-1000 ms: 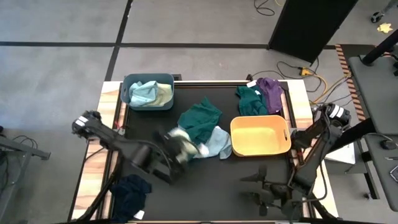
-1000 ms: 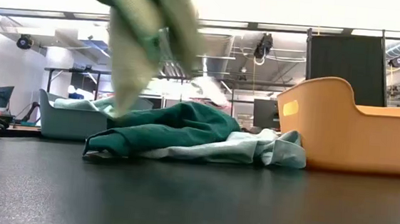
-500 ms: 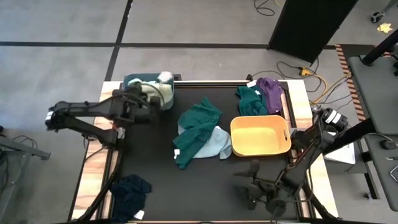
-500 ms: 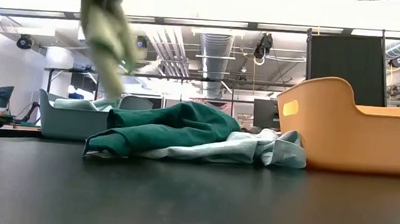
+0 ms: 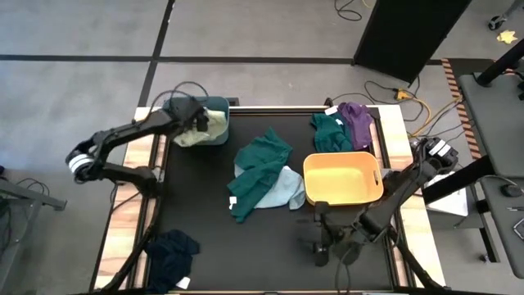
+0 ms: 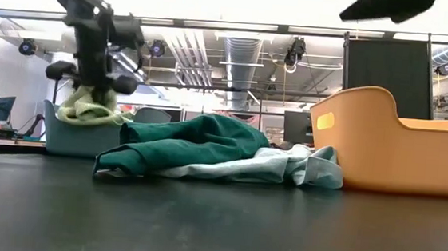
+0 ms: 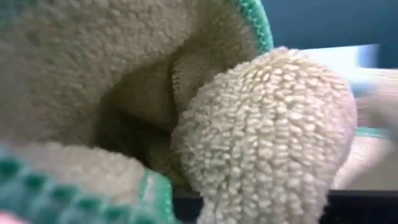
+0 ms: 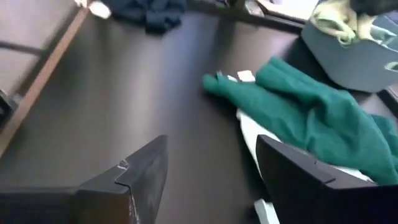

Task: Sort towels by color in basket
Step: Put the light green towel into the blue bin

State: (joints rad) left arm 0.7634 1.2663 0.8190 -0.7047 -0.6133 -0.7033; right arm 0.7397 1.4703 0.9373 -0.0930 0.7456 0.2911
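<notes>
**High View: Left Gripper at Blue-Grey Basket With Pale Green Towel**

High view places the left gripper (image 5: 195,120) over the blue-grey basket (image 5: 218,105) at the far left of the black table mat (image 5: 246,246). The pale green towel (image 5: 205,129) lies bunched under the gripper, inside the basket and draped on its rim. In the low view the same towel (image 6: 89,107) sits heaped on the basket (image 6: 71,137) directly below the gripper (image 6: 93,59). The left wrist view is filled by towel pile (image 7: 261,137); finger position cannot be determined.

The right gripper (image 5: 321,243) is above the mat's near edge, below the yellow basket (image 5: 342,195). Its fingers (image 8: 130,180) are spread apart and hold nothing.

Remaining towels:
- Dark teal-green towel (image 5: 260,168) at mat centre, partly overlapping a light blue towel (image 5: 285,187) that touches the yellow basket.
- Second dark green towel (image 5: 330,131) and purple towel (image 5: 357,121), side by side at the far right.
- Navy towel (image 5: 173,252) at the near left corner.
</notes>
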